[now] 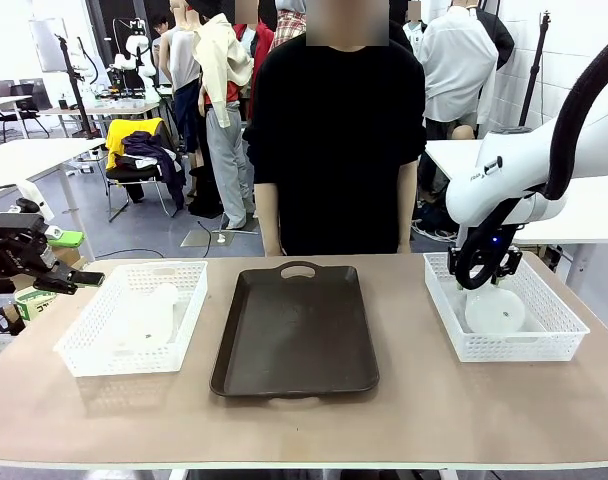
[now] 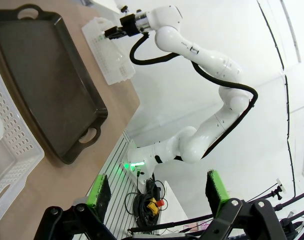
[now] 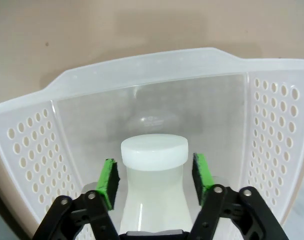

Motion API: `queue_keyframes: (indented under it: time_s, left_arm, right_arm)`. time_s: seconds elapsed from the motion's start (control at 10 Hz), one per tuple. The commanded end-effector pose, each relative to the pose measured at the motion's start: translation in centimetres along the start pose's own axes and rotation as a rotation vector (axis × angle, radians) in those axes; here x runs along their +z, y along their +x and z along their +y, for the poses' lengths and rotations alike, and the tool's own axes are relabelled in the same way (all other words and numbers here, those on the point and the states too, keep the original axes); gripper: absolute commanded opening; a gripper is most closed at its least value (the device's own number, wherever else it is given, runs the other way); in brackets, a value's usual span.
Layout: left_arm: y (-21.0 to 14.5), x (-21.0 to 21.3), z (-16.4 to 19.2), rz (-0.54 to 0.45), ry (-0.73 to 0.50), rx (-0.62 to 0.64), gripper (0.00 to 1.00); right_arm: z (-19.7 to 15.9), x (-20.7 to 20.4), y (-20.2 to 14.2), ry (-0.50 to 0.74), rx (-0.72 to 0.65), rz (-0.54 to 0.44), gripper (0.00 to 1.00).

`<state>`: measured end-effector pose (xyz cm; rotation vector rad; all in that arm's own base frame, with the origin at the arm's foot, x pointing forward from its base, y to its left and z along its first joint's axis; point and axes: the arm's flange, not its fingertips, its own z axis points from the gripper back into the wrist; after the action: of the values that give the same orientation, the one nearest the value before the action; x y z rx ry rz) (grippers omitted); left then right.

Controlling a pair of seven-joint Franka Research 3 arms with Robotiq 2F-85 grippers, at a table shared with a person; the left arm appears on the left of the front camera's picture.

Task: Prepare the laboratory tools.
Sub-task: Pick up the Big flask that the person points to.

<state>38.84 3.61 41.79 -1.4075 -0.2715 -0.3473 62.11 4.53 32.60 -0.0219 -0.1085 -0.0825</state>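
The right gripper (image 3: pixel 154 177) is seen lowered into the white mesh basket (image 1: pixel 559 335) by the right edge of the table (image 1: pixel 434 410). Its jaws are spread to either side of the capped neck of a frosted Erlenmeyer flask (image 3: pixel 153 152). The green pads (image 3: pixel 109 182) are set just beside the cap with a thin gap on each side, so nothing is clamped. The second flask (image 1: pixel 149 312) is found in the other mesh basket (image 1: pixel 84 355) near the left edge. The left gripper (image 1: pixel 82 279) is held over that left edge, outside the basket, with its jaws wide apart and empty. A dark brown tray (image 1: pixel 294 330) is laid at the middle between the baskets, and a person (image 1: pixel 339 140) is seen at the far edge.
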Motion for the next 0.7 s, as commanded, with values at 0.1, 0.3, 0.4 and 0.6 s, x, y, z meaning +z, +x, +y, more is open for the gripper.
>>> queue_keyframes:
  time_s: [0.1, 0.3, 0.4, 0.6]
  left_arm:
    - [0.01, 0.17, -0.21, -0.005, -0.011, -0.011, 1.0]
    - [0.01, 0.17, -0.21, -0.005, -0.011, -0.011, 1.0]
    - [0.01, 0.17, -0.21, -0.005, -0.011, -0.011, 1.0]
    - [0.01, 0.17, -0.21, -0.005, -0.011, -0.011, 1.0]
  right_arm:
    - [0.31, -0.92, 0.03, -0.037, 0.037, 0.001, 0.06]
    - [0.3, -0.76, 0.07, -0.04, 0.032, -0.007, 0.0]
    - [0.25, -0.54, 0.02, -0.042, 0.024, -0.012, 0.0]
    - [-0.02, -0.32, -0.28, -0.051, -0.009, -0.016, 0.0]
